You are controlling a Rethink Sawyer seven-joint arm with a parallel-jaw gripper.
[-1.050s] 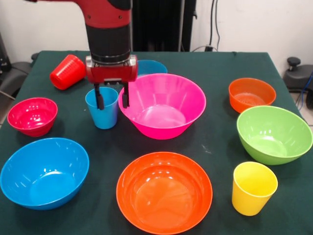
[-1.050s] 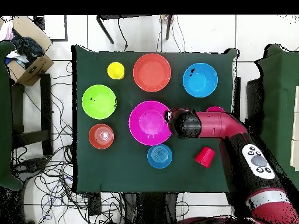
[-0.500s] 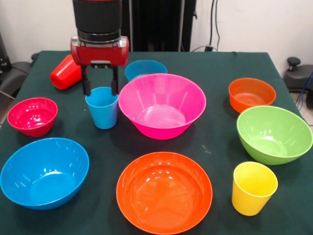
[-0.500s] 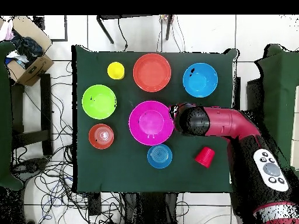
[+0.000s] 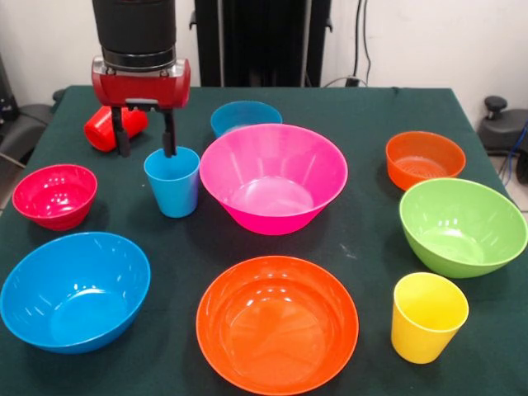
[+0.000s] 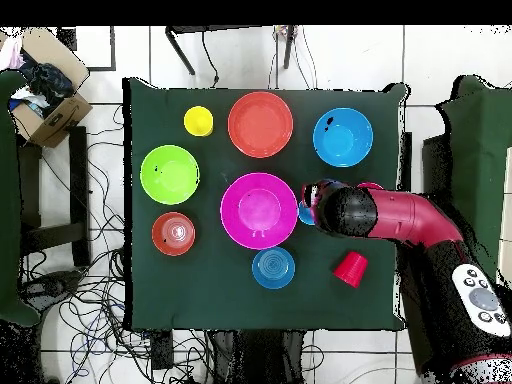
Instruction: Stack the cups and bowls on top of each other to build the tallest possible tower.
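My gripper (image 5: 146, 139) hangs open and empty just behind and left of the upright light blue cup (image 5: 173, 183); one of its fingers (image 5: 168, 139) hovers over the cup's far rim. Behind the gripper, the red cup (image 5: 101, 129) lies on its side. To the cup's right stands the large pink bowl (image 5: 272, 177), empty. The yellow cup (image 5: 427, 318) stands at the near right. In the overhead view the arm (image 6: 400, 215) covers the gripper, and only a sliver of the light blue cup (image 6: 303, 212) shows beside the pink bowl (image 6: 258, 210).
Separate bowls ring the pink one: small blue (image 5: 245, 115), small orange (image 5: 424, 158), large green (image 5: 462, 224), large orange (image 5: 276, 323), large blue (image 5: 74, 290), small red (image 5: 54, 194). A cardboard box (image 6: 45, 100) sits off the table.
The gripper has risen and slid left in the front view, from beside the pink bowl to behind the light blue cup. No cup or bowl has moved.
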